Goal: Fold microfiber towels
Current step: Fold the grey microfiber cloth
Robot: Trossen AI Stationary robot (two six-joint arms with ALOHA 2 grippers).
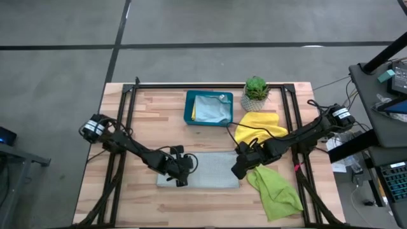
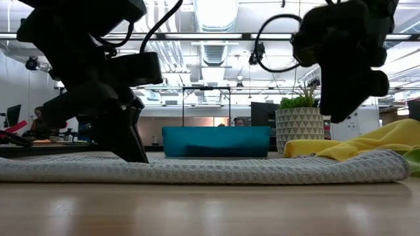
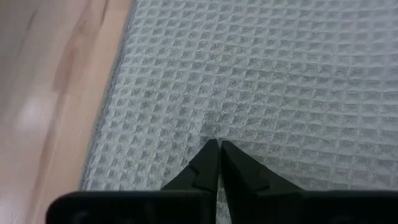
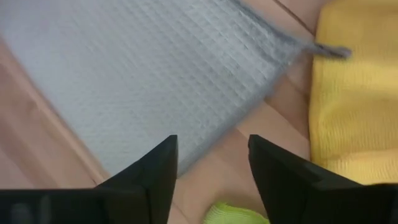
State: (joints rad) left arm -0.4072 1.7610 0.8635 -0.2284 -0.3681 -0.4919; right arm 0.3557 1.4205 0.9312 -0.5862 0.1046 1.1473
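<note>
The pale grey towel (image 1: 206, 170) lies flat on the surface's near middle. The left gripper (image 3: 214, 148), jaws pressed together, pins its left part; the right gripper (image 4: 211, 163) hovers, jaws spread, above its right edge. A good fold needs edges matched before release.

The wooden table (image 1: 140, 108) carries towels (image 1: 213, 170), a teal tray (image 1: 189, 108) and a potted plant (image 1: 255, 93).

I count at least five towels: one grey (image 1: 213, 170), two yellow (image 1: 257, 126), one lime green (image 1: 275, 189), one light blue (image 1: 211, 109); one tray (image 1: 189, 109); one plant (image 1: 255, 93).
</note>
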